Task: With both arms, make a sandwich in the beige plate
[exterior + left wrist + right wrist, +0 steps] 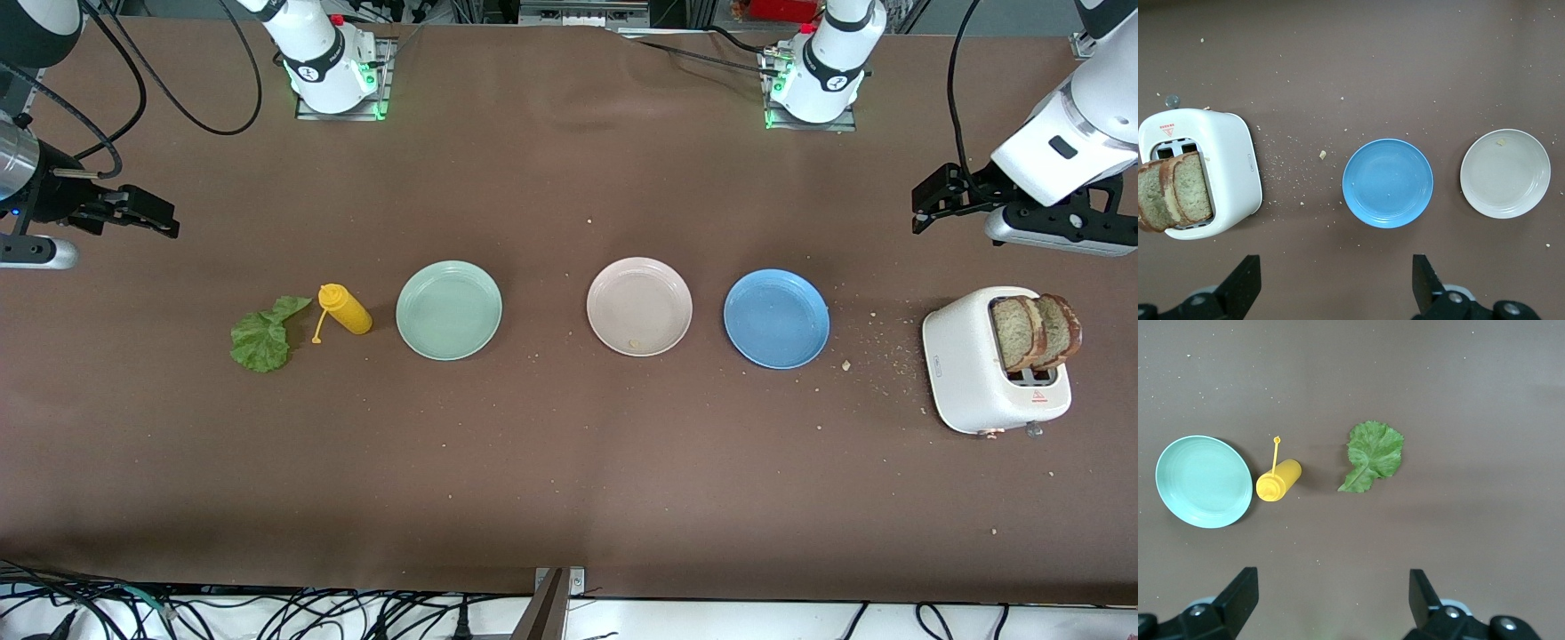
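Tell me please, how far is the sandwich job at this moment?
Nothing is done yet. The beige plate holds only a crumb. Both bread slices stand in the toaster, and the lettuce leaf lies on the table beside the yellow bottle. The left end effector and right end effector are open, holding nothing. Every step remains.

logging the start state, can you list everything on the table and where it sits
beige plate: 1, pale pinkish-beige, mid-table, between the other plates
bread slices: 2, brown, upright in the toaster
lettuce leaf: 1, green, right arm's end
toaster: 1, white, left arm's end
blue plate: 1, blue, beside the beige plate
mint-green plate: 1, pale green
mustard bottle: 1, yellow, standing beside the leaf
left gripper: open, near the toaster
right gripper: open, near the leaf
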`<state>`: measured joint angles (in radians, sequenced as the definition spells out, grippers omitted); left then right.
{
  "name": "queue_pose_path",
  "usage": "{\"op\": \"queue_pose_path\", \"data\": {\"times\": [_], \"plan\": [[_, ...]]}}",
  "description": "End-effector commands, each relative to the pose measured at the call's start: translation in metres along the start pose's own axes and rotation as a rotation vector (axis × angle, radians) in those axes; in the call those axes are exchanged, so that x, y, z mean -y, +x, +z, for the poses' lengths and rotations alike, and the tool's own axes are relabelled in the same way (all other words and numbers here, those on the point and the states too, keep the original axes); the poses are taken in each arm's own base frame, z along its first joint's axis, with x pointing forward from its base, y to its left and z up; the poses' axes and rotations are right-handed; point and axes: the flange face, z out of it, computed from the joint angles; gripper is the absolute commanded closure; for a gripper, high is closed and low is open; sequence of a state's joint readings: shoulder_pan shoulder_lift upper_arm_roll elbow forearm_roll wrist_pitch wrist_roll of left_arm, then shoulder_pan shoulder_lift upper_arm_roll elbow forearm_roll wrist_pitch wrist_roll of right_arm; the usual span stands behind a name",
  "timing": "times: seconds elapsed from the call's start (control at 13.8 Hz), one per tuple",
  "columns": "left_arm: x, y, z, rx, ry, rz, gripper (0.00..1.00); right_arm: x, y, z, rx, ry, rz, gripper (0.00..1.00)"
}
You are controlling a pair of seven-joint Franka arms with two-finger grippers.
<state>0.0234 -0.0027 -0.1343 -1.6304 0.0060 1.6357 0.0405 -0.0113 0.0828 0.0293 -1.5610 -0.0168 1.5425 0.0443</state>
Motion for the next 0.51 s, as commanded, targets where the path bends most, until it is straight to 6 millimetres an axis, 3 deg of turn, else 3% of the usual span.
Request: {"op": "queue_pose_path", "data": {"times": [0.0, 0.44], "plan": [[0.0027, 0.004, -0.0049, 0.009, 0.02, 0.021, 0.0, 0.0004, -0.0015, 0.0, 0.002, 0.009, 0.01, 0.0], [0.0034, 0.004, -0.0049, 0.009, 0.019, 0.02, 0.0, 0.0002, -0.0006, 0.001, 0.003, 0.007, 0.009, 0.0]]}}
